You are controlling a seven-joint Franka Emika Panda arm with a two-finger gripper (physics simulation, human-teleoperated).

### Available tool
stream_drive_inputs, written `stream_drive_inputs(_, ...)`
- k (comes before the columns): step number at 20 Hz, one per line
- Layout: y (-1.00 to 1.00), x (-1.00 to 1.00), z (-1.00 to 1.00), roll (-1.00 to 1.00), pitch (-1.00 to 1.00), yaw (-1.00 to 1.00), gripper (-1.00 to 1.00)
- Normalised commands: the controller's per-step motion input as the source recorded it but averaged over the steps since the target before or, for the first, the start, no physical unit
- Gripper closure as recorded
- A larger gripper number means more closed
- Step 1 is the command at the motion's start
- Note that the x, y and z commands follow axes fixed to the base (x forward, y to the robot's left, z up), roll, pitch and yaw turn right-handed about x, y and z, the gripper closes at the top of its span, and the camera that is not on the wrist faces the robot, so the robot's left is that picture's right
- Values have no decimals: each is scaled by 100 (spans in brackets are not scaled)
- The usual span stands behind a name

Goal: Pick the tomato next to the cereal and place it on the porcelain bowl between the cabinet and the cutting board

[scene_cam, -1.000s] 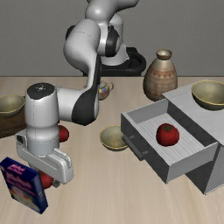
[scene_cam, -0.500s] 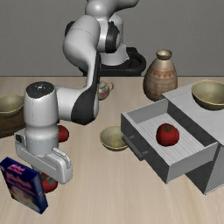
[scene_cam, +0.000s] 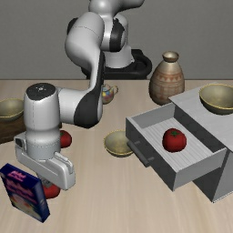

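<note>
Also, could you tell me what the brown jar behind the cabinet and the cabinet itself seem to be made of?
The jar looks like earthenware or stoneware: a matte brown body with darker horizontal bands and no glassy shine. The cabinet could be grey painted wood or metal: its panels are flat, uniform and matte, and the look leaves that open.

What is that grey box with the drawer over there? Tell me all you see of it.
The cabinet is a low, plain grey box standing on the table at the exterior view's right. Its drawer is pulled wide open and has a dark handle on its front. A red tomato lies inside the drawer, and a tan bowl sits on the cabinet's top.
</note>
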Motion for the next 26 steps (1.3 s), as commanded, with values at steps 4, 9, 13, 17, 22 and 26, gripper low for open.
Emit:
stream_drive_inputs(4,0,0,100,0,0,0,100)
stream_drive_inputs(9,0,0,100,0,0,0,100)
stream_drive_inputs(13,0,-50,50,0,0,0,100)
stream_drive_inputs(17,0,-100,0,0,0,0,100)
stream_drive_inputs(22,0,-100,0,0,0,0,100)
stream_drive_inputs(26,50,-50,0,0,0,0,100)
